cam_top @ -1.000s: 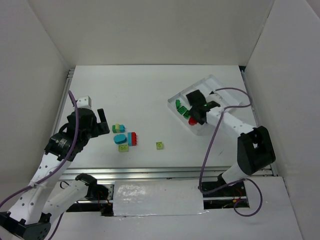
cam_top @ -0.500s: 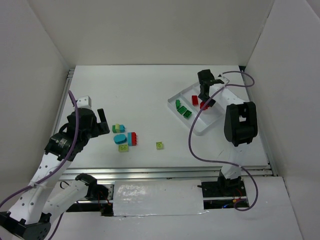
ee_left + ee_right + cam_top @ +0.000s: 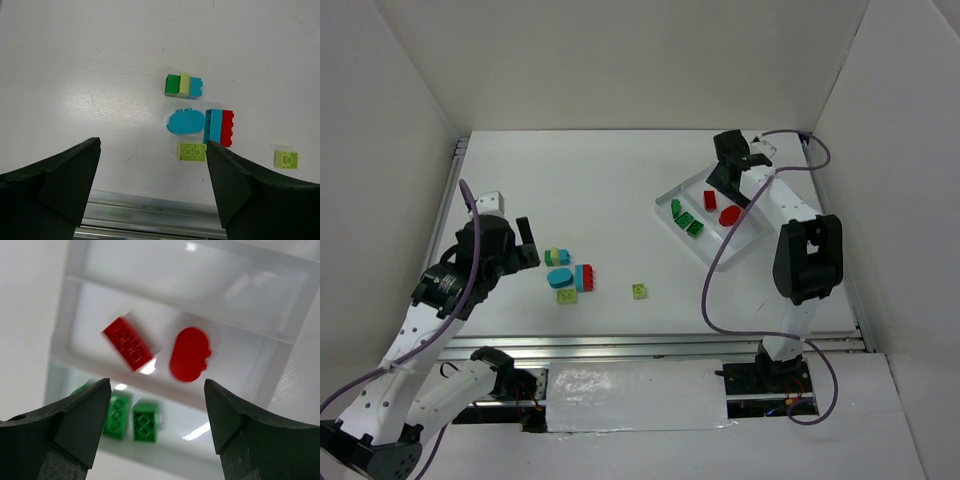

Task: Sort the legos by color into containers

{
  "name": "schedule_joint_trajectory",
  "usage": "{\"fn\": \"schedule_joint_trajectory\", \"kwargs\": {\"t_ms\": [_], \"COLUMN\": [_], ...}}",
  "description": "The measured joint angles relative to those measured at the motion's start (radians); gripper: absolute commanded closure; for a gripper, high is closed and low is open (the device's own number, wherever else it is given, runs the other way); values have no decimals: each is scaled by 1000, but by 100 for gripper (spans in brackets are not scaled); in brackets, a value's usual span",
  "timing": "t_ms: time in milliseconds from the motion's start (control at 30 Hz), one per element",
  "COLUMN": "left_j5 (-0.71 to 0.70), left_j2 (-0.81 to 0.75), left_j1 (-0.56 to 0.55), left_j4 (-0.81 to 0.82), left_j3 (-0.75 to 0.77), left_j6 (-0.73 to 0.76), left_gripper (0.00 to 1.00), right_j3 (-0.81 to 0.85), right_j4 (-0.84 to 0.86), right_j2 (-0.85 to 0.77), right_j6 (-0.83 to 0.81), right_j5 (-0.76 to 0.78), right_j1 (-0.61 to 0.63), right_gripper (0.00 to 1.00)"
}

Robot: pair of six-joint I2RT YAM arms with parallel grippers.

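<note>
Left wrist view looks down past the left fingers (image 3: 55, 182), spread wide with nothing held, onto the white surface (image 3: 90, 60). Loose bricks lie there in a small cluster. A green, lime and cyan stack (image 3: 183, 85) is farthest from the camera, and a cyan oval piece (image 3: 185, 121) lies nearer. A cyan-and-red brick (image 3: 219, 127) sits just beside the oval on its right, and a lime square (image 3: 192, 151) is closest to the surface's edge. A second lime square (image 3: 286, 159) lies apart, farther right. Farther right again, the top view shows the white tray (image 3: 667, 205) set at an angle near the far right corner. Green bricks (image 3: 685, 219) lie in the compartment on its near-left side. The next compartment holds a red brick (image 3: 710, 198) and a red rounded piece (image 3: 728, 214), side by side but not touching. The right fingers (image 3: 75, 425) hang above these two reds, spread wide and empty.
</note>
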Motion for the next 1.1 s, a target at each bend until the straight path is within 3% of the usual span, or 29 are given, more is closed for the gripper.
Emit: {"fn": "schedule_joint_trajectory", "kwargs": {"t_ms": [100,233,467,533,567,600,833,1100], "left_j5": [-8,-37,-118,-126,-128,-129,-120,-105], "left_j2": [-1,-10,-76,-85,-89,-90,-79,-79], "left_j1": [1,17,56,58,59,60,64,64], "left_j4": [0,-6,-32,-32,-32,-31,-31,-31], "left_j3": [0,0,0,0,0,0,0,0], "left_j6": [-1,-11,-57,-58,-58,-58,-55,-54], "left_gripper": [0,0,1,0,1,0,0,0], "right_j3": [-2,41,293,342,358,367,371,372], "right_j4": [23,51,30,3,-11,-25,-91,-92], "right_j2": [-65,-77,140,208,240,264,354,363], "right_j6": [-24,-62,-100,-98,-95,-85,-68,-43], "right_j5": [-28,-99,-208,-204,-201,-196,-180,-166], "right_j1": [83,297,631,674,695,710,793,809], "right_gripper": [19,19,21,19,5,0,2,7]}}
